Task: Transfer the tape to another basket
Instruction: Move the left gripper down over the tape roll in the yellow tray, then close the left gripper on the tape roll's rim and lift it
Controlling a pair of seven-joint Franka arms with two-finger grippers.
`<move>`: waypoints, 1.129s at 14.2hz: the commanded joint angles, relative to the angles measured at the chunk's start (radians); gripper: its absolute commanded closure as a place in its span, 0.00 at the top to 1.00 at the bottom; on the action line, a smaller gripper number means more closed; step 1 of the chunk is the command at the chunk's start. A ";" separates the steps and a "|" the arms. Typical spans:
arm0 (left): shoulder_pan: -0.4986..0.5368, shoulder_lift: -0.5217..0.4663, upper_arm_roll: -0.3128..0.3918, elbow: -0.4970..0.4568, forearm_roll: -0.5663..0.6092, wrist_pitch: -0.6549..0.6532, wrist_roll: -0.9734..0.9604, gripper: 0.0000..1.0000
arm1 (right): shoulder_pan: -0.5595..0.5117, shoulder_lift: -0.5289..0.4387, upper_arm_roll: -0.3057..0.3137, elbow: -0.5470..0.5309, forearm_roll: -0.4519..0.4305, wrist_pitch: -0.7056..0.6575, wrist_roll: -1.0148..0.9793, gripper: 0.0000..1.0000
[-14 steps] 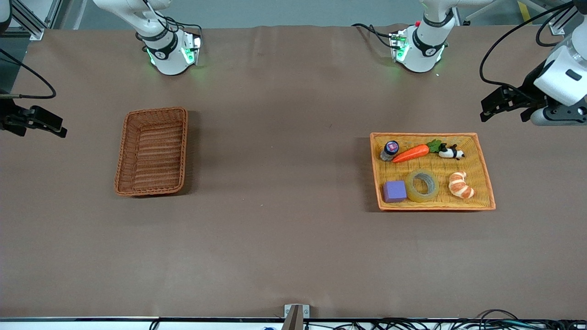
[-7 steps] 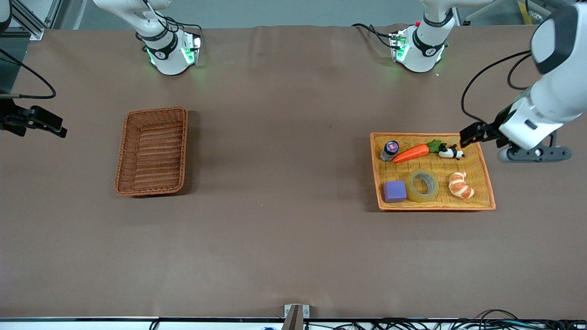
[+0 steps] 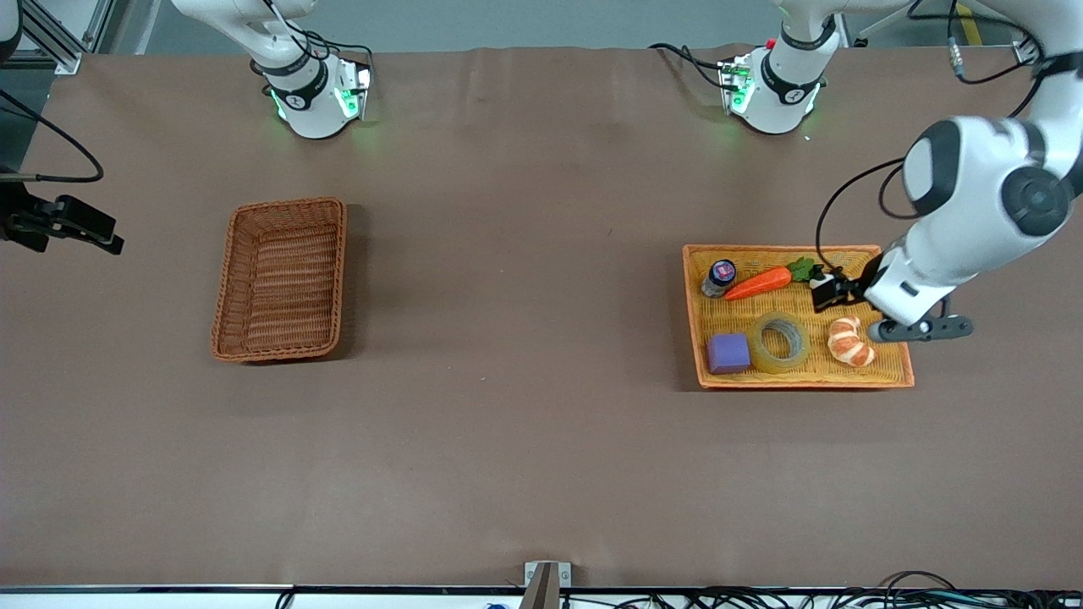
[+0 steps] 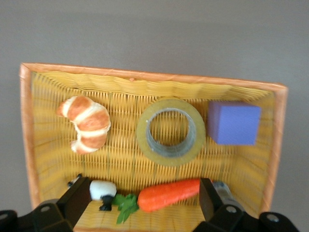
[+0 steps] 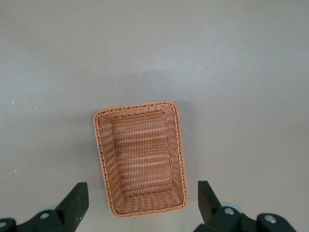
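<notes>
The tape point(image 3: 780, 342), a yellowish ring, lies flat in the light-orange tray point(image 3: 804, 382), between a purple cube point(image 3: 728, 353) and a croissant point(image 3: 849, 341). In the left wrist view the tape point(image 4: 171, 131) is clear of the fingers. My left gripper point(image 3: 833, 292) is open and empty over the tray's row with the carrot point(image 3: 759, 282) and panda toy; its own view point(image 4: 144, 197) shows the fingers point(image 4: 77, 200) wide apart. The dark reddish-brown basket point(image 3: 281, 279) stands empty toward the right arm's end. My right gripper point(image 3: 85, 228) waits open and empty over the table beside it point(image 5: 142, 199).
A small bottle point(image 3: 718, 277) stands in the tray's corner beside the carrot. The panda toy point(image 4: 102, 190) lies by the carrot's leaves point(image 4: 124, 205). The basket's rim point(image 5: 99, 145) shows whole in the right wrist view. Brown table point(image 3: 525, 338) spans between the two containers.
My left arm has swung in from the table's end and come down over the tray's carrot and panda row. The right arm has not moved. No object has shifted.
</notes>
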 commanded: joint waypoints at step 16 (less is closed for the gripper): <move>0.009 0.300 -0.002 -0.046 0.074 0.249 -0.263 0.14 | -0.012 -0.010 0.005 -0.010 -0.003 0.005 -0.011 1.00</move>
